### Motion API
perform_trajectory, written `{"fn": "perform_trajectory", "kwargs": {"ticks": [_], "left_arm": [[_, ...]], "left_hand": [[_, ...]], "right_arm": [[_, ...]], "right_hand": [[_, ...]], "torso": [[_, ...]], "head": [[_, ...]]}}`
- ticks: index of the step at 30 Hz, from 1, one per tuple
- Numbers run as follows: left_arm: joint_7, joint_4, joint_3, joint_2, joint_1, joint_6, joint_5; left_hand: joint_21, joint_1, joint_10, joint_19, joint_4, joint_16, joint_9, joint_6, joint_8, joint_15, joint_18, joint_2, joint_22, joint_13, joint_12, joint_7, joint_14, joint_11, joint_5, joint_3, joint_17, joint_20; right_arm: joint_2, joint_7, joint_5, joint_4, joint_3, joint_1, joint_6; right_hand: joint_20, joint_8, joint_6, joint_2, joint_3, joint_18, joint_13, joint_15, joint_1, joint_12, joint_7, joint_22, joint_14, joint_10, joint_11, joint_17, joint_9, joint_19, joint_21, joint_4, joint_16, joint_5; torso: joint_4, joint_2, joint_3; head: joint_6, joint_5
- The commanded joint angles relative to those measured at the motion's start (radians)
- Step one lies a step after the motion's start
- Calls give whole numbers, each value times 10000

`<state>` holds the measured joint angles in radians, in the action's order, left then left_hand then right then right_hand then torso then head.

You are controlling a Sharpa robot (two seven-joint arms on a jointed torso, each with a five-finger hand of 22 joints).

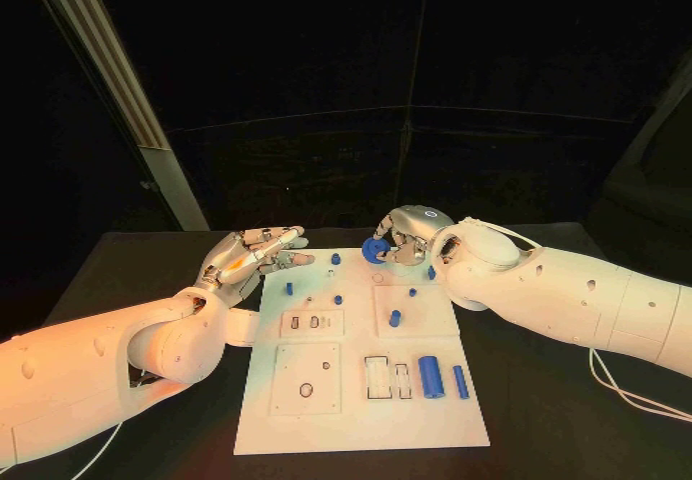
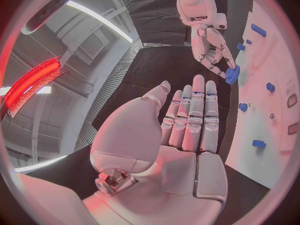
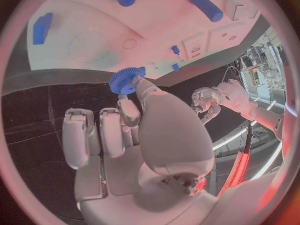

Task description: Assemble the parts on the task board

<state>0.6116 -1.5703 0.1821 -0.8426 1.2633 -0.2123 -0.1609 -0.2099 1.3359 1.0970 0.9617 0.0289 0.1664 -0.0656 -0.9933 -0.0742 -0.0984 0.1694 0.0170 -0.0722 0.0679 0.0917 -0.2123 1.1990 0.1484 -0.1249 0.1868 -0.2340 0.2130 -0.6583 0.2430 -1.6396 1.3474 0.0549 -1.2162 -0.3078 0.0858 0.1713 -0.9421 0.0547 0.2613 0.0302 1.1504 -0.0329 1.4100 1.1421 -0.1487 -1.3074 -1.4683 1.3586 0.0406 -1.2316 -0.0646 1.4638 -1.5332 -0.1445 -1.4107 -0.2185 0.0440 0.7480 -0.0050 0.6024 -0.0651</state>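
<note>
The white task board (image 1: 361, 420) lies in the middle of the black table. My right hand (image 1: 408, 233) hovers over the board's far edge and pinches a blue gear (image 1: 375, 250) between thumb and a finger; the right wrist view shows the gear (image 3: 127, 80) at the fingertips (image 3: 139, 85), above the board (image 3: 81, 40). My left hand (image 1: 257, 255) is at the board's far left corner, fingers stretched out and holding nothing, flat and straight in the left wrist view (image 2: 187, 125). Two blue cylinders (image 1: 430, 374) lie near the board's right side. Small blue pegs (image 1: 394, 318) stand on its far half.
Rectangular slots (image 1: 385, 378) and round recesses (image 1: 306, 389) are cut in the board's near half. Black table (image 1: 548, 400) surrounds the board on both sides. A pale post (image 1: 144, 130) stands behind the table at the far left.
</note>
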Motion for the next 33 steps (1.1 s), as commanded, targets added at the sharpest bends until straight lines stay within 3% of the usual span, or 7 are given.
{"fn": "perform_trajectory", "kwargs": {"ticks": [1,11,18,24,26,33], "left_arm": [[10,-8,-8,25,14,163,11],[-13,3,-8,43,14,179,11],[-24,3,-9,56,15,212,11],[-51,14,-9,77,15,240,10],[-60,25,-9,89,15,244,10],[-55,30,-10,150,16,238,10]], "left_hand": [[44,70,31,59,-8,-43,8,-9,61,-12,151,19,11,-11,-75,-41,-37,56,-24,89,-15,39],[50,86,31,59,-34,-64,8,-3,64,-11,152,28,13,-12,-94,-42,-37,56,-27,150,-23,39],[57,88,26,56,-47,-80,8,4,68,-14,151,26,15,-13,-108,-47,-41,60,-26,184,-28,39],[57,88,26,56,-47,-80,8,4,68,-14,151,26,15,-13,-108,-47,-41,60,-26,184,-28,39],[65,81,22,50,-55,-101,9,9,70,-20,150,22,18,-14,-122,-52,-52,64,-25,216,-31,42],[69,76,20,46,-57,-110,9,12,71,-22,149,22,19,-15,-129,-54,-56,67,-25,232,-33,44]], "right_arm": [[183,-92,-106,103,1,-13,-317],[873,50,-212,62,-42,66,53],[1428,171,-337,-396,-102,182,159],[1613,220,-469,-537,-115,244,146],[1679,228,-496,-581,-116,255,183],[1893,258,-531,-805,-119,293,290]], "right_hand": [[-22,-72,-611,22,82,-68,6,35,-161,-42,143,-1643,-412,31,34,10,-17,349,-44,-21,-22,13],[-12,-119,-636,45,147,-65,-21,48,-283,-98,148,-1633,-408,5,30,20,-20,341,-40,-60,-14,18],[-10,-179,-638,37,284,-64,-66,42,-251,-179,157,-1631,-408,-35,18,6,-21,337,-38,13,-16,-8],[-10,-179,-638,37,284,-64,-66,42,-251,-179,157,-1631,-408,-35,18,6,-21,337,-38,13,-16,-8],[-10,-195,-630,44,304,-65,-64,42,-252,-182,152,-1636,-408,-37,21,0,-20,341,-39,25,-18,-13],[-8,-231,-610,74,326,-63,-51,48,-288,-181,136,-1630,-405,-34,33,13,-17,336,-37,33,-11,12]], "torso": [[12,7,-8],[15,9,-15],[11,14,-7],[31,26,-7],[-14,13,1],[-2,20,2]], "head": [[12,53],[46,117],[66,154],[92,188],[123,212],[168,213]]}}
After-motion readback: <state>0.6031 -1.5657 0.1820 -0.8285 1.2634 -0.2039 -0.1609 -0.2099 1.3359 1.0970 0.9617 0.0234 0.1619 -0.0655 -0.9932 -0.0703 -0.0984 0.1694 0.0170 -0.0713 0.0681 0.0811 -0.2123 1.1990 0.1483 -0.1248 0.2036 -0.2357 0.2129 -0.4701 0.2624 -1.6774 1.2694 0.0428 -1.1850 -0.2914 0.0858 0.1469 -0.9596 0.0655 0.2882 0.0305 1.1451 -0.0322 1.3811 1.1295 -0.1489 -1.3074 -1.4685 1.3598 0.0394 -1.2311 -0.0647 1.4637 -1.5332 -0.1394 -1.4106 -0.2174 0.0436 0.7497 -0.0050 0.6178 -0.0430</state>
